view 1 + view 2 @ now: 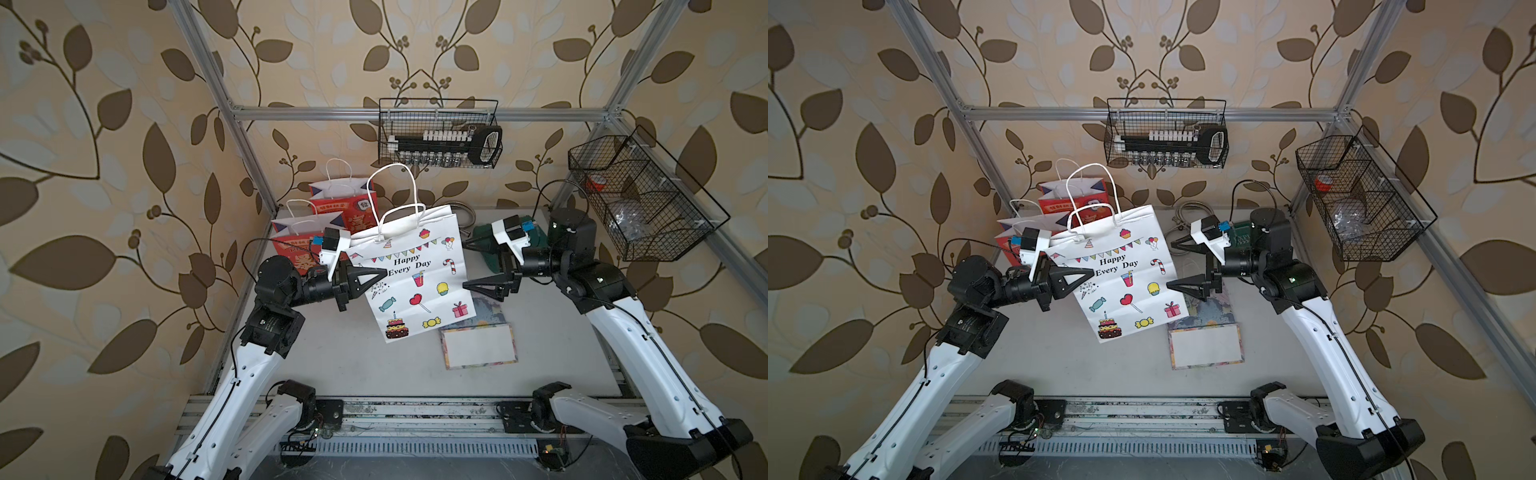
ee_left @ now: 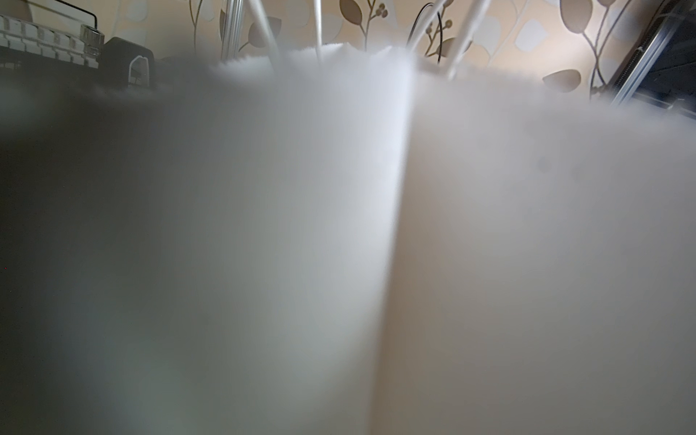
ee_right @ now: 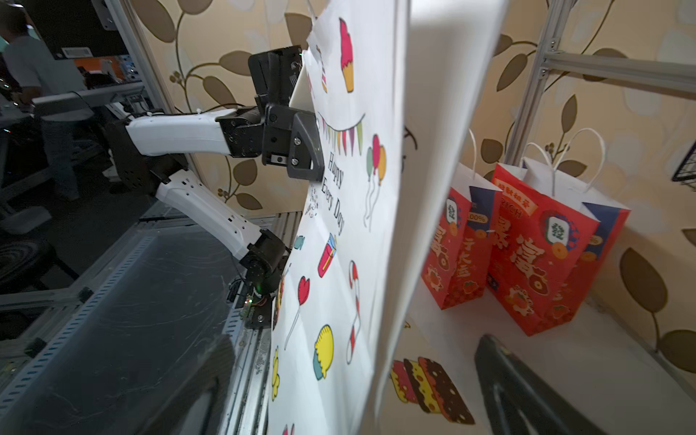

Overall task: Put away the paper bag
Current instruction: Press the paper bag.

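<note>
- Gripping one side edge, the left gripper (image 1: 380, 274) is clamped on the white paper bag (image 1: 415, 274), which hangs tilted above the table (image 1: 332, 365); the right gripper (image 1: 465, 264) gapes just beside the other edge.
- Risk: on a single pinch, the bag may swing, slip or topple the red bags (image 1: 345, 208) behind.
- Count: one white bag, two red bags, two wire baskets (image 1: 386, 137).
</note>
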